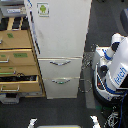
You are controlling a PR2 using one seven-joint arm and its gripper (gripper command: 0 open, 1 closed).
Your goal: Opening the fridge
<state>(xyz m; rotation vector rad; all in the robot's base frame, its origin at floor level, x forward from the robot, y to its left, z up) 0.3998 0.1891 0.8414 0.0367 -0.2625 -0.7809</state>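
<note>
The tall white fridge (pixel 60 30) stands in the middle of the exterior view. Its large upper door is shut and carries a small green-marked sticker (pixel 43 9) near the top. Below it are two shut drawers with curved silver handles, the upper (pixel 60 63) and the lower (pixel 61 80). The white and blue robot body (pixel 114 67) stands on the exterior view's right, just beside the fridge's lower drawers. I see no gripper on it; the arm's end is out of view.
A tan wooden drawer cabinet (pixel 15 55) with green labels stands against the fridge on the exterior view's left; one lower drawer (pixel 20 79) is pulled out. Cables (pixel 88 60) hang between fridge and robot. Two white tips (pixel 32 121) poke in at the bottom edge.
</note>
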